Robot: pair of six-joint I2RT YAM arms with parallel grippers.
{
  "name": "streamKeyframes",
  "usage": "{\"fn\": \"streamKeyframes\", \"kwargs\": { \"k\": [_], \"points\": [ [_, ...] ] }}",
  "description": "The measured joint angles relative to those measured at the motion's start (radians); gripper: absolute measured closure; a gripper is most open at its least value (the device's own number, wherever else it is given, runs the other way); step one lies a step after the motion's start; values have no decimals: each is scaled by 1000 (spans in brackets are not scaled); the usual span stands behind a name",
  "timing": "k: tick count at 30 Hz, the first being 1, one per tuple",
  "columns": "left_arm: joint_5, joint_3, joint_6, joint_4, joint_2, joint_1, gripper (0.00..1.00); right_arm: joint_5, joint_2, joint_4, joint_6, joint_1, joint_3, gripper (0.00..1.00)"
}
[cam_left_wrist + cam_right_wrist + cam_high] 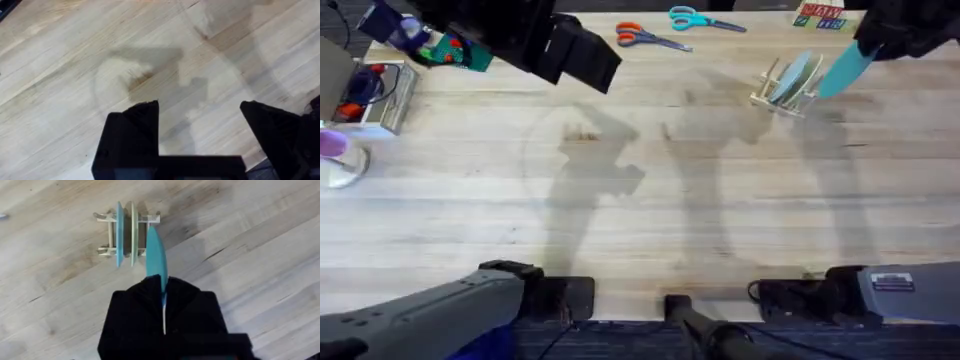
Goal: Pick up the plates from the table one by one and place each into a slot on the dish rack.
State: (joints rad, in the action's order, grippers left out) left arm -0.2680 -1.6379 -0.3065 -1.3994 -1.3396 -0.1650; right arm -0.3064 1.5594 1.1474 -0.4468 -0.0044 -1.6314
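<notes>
light wood table (650, 200) underneath. left gripper (200, 112) spread wide above bare planks. right gripper (163, 292) clamped on teal plate (155, 255), edge-on just above dish rack (129, 235), far right; two plates already slotted upright.

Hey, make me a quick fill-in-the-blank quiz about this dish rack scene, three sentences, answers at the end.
1. The right gripper is shut on a plate whose colour is ____.
2. The dish rack already holds ____ plates standing on edge.
3. The left gripper hangs over bare table with its fingers ____.

Missing words: teal-blue; two; open
</notes>
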Motion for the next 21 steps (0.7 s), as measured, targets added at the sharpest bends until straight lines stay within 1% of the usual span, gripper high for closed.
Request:
{"fn": "streamKeyframes", "kwargs": {
  "k": [21],
  "points": [
    [0, 0, 0, 0, 0, 0, 7, 0, 30, -51, 10, -21, 0, 972]
  ]
}}
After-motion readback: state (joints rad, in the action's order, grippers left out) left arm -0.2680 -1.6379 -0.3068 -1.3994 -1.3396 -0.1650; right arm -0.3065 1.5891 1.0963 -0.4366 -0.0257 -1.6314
